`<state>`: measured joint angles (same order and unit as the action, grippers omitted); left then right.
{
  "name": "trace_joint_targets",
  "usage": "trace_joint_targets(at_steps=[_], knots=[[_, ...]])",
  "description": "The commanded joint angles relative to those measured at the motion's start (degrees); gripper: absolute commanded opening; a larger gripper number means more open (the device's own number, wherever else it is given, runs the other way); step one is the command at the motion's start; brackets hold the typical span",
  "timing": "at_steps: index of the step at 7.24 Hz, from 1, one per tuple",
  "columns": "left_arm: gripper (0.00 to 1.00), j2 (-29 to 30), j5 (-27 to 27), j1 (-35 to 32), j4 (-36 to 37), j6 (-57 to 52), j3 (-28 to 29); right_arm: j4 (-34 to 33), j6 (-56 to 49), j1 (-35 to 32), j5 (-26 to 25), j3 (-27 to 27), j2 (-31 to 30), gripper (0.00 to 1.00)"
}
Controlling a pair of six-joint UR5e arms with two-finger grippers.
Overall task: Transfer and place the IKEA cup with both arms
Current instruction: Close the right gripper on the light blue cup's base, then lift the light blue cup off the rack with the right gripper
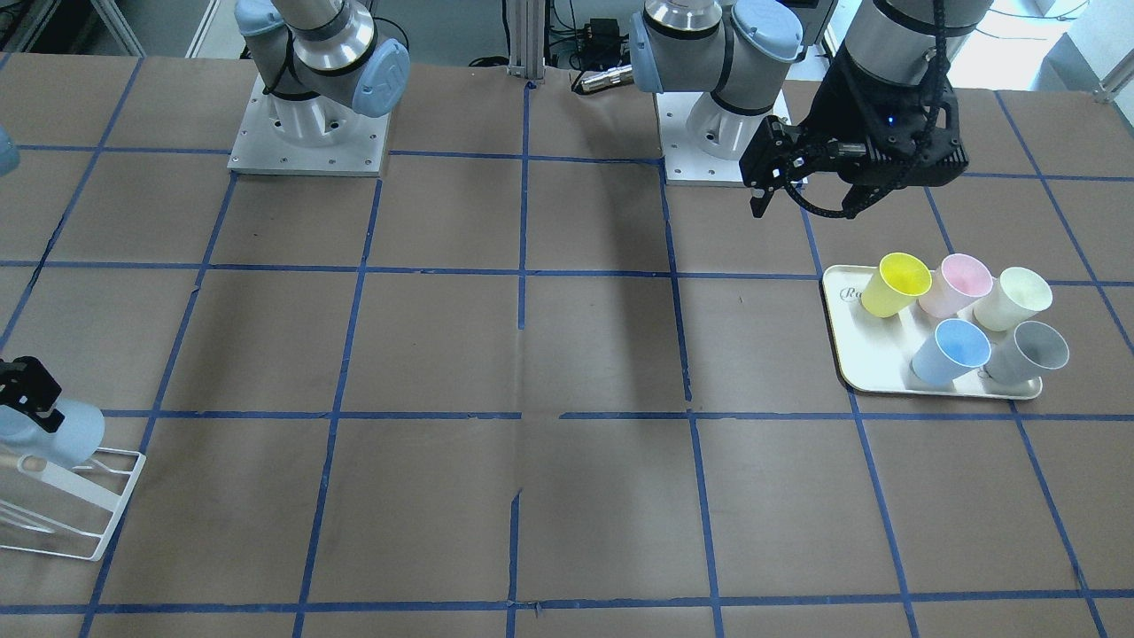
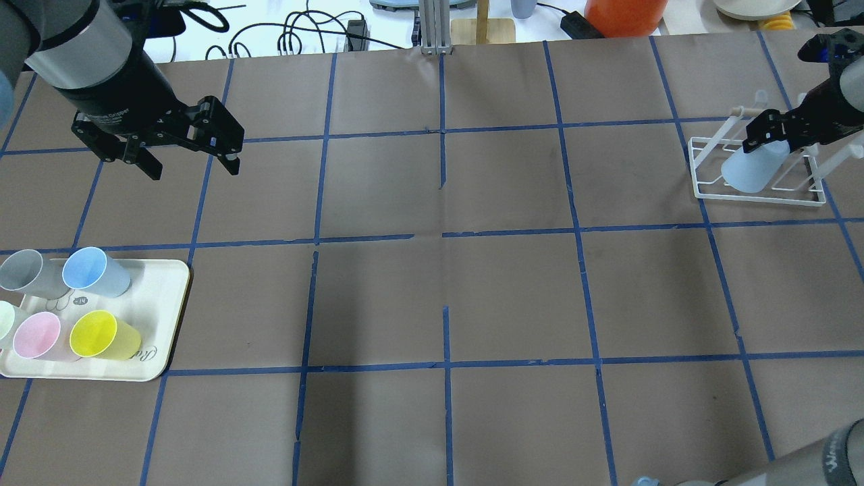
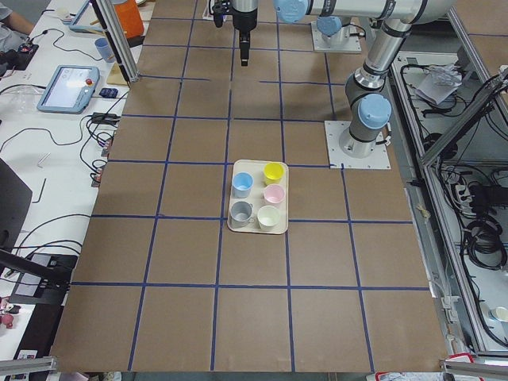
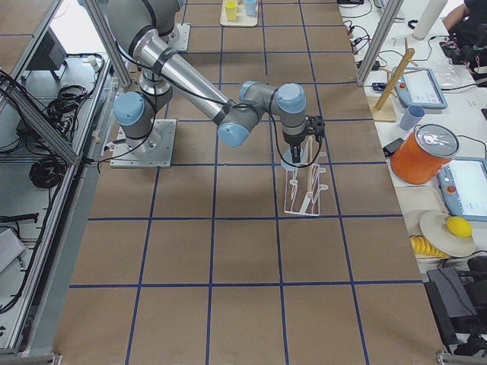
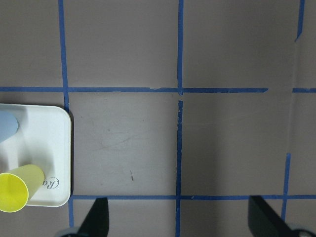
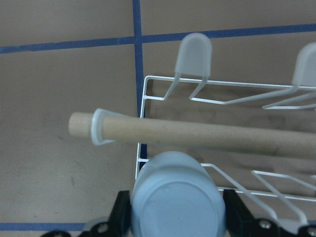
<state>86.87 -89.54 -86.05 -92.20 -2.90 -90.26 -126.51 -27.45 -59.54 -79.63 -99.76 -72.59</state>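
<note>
A pale sky-blue IKEA cup (image 2: 748, 170) hangs upside down at the white wire rack (image 2: 763, 196) at the far right. My right gripper (image 2: 776, 131) is closing on it. In the right wrist view the cup's base (image 6: 175, 200) sits between the black fingers (image 6: 121, 217). It also shows in the front view (image 1: 66, 430). My left gripper (image 2: 192, 158) is open and empty, high above the table and beyond the tray. Its fingertips (image 5: 98, 219) stand wide apart. A second blue cup (image 2: 94, 270) stands on the tray.
A cream tray (image 2: 172, 283) at the near left holds grey (image 2: 27, 270), yellow (image 2: 101, 334), pink (image 2: 37, 335) and pale green (image 2: 3, 320) cups, all standing upright. A wooden rod (image 6: 197, 131) crosses the rack above the blue cup. Blue tape lines grid the brown table.
</note>
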Motion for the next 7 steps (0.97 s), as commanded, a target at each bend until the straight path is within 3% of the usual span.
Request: trace_joint_targets(at_steps=[1,3,7], knots=[[1.0,0.05,0.06,0.0,0.0,0.0,0.0,0.21,-0.23,-0.05,-0.09,0.09,-0.36,0.3],[1.0,0.05,0.06,0.0,0.0,0.09,0.09,1.34,-0.32,-0.05,-0.7,0.88,-1.84,0.29],[1.0,0.05,0.06,0.09,0.0,0.09,0.17,11.7,-0.67,-0.05,-1.14,7.9,-2.29,0.26]])
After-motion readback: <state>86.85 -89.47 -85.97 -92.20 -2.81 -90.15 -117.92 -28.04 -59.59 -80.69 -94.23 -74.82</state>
